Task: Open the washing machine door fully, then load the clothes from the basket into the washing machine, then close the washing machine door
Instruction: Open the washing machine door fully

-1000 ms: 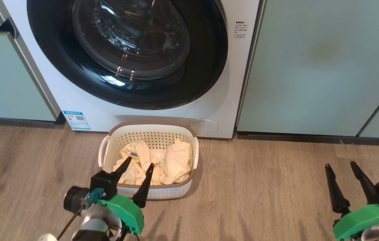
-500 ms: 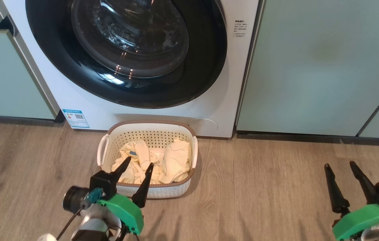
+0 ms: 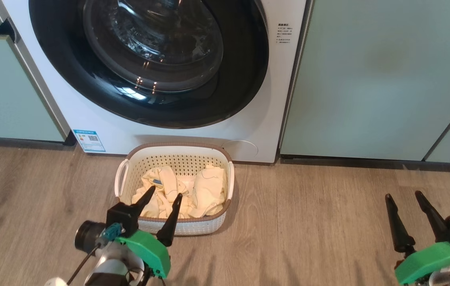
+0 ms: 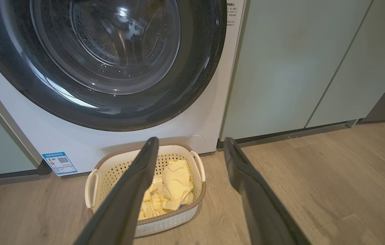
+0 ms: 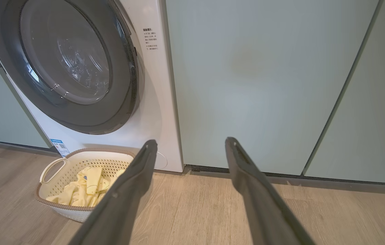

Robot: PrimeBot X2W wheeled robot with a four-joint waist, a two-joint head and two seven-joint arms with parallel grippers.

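A: Where's the laundry?
B: The clothes sit heaped in the basket, lower centre, on the floor just below the shut washing machine door
A: And the hands?
B: The left hand, lower left, is spread wide and holding nothing, overlapping the basket's near rim; the right hand, lower right, is released too

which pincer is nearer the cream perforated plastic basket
Left. The left pincer sits by the near edge of the cream perforated plastic basket; the right pincer is far off to its right.
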